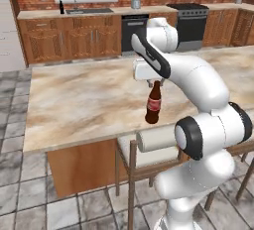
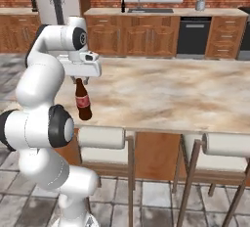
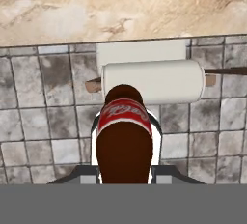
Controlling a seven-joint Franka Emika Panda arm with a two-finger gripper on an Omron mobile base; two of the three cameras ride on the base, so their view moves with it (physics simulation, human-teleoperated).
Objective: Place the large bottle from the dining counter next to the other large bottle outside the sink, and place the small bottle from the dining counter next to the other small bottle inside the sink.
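Over the dining counter's near edge, left base view: bottle hanging clear, neck top hidden within gripper. Right base view: same. Hand view: fingers pinching bottle; stool below.

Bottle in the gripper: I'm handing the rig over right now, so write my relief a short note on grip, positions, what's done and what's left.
Gripper: shut on the cola bottle at its neck; bottle hangs upright, lifted off the dining counter, at its near edge above the stool.
Sink: on the far counter under the window, a dark bottle standing beside it.
Done: bottle picked up.
Left: carry it to the sink area and set it by its match. I see no second bottle on the dining counter.
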